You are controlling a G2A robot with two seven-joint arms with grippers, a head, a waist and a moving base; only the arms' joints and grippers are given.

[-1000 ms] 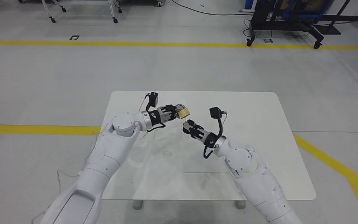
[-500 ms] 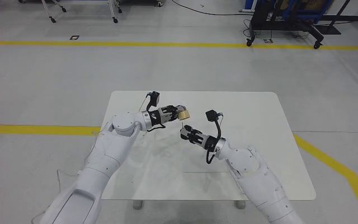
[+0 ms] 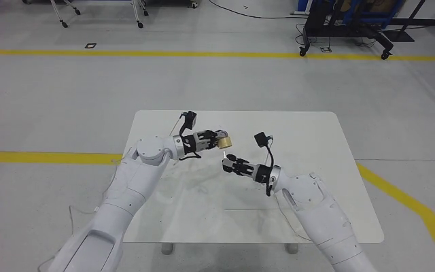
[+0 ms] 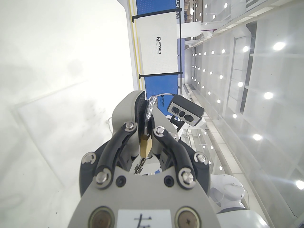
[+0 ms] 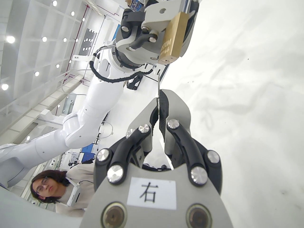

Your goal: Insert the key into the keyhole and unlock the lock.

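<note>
Counting: one lock [image 3: 225,141], one key [image 5: 158,88], two claws and one desk [image 3: 306,136] were in view.
Lock: it had a brass body and a silver shackle, and hung in the air over the middle of the desk, off its surface.
Left claw [image 3: 217,139]: it was closed on the lock's shackle. The brass body [image 4: 145,145] stuck out past the fingertips, with its base end turned toward the other arm.
Key: it was a thin silver one, pinched by its head, and its blade reached out past the fingertips toward the base of the lock [image 5: 174,37].
Right claw [image 5: 159,103]: it was closed on the key and was held above the desk [image 5: 249,48]. In the top view it sat [image 3: 228,163] nearer the robot than the left claw.
Gap: the key's tip was near the lock's base but apart from it, and was not yet in the keyhole.
In the way: in the right wrist view, the fingers of the left claw [image 5: 180,12] covered much of the shackle. In the left wrist view [image 4: 146,115], the shackle and part of the brass body showed between them, and the white desk [image 4: 59,48] lay to one side.
Around: the desk was white, with faint smudges. On the grey floor past the desk were yellow lines [image 3: 204,53], a dark wheeled frame [image 3: 346,27] and some wheeled legs [image 3: 102,13].
</note>
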